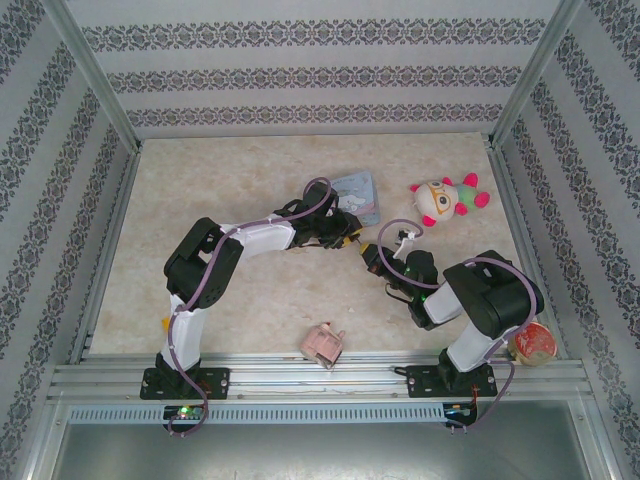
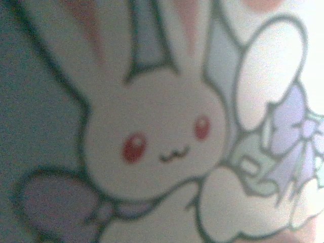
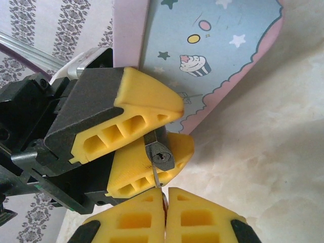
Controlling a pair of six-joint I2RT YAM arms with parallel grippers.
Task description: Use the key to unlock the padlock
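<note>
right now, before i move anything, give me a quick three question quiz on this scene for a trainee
1. True or false: the left gripper clamps the tiny black squarish padlock, keyhole turned toward the right wrist camera.
2. What does the right gripper pinch? A) the thin silvery metal key B) a coin C) nothing
3. Fill in: in the top view, the pink toy block lies by the ___ edge of the beige table.

Key: 1 true; 2 A; 3 near
</note>
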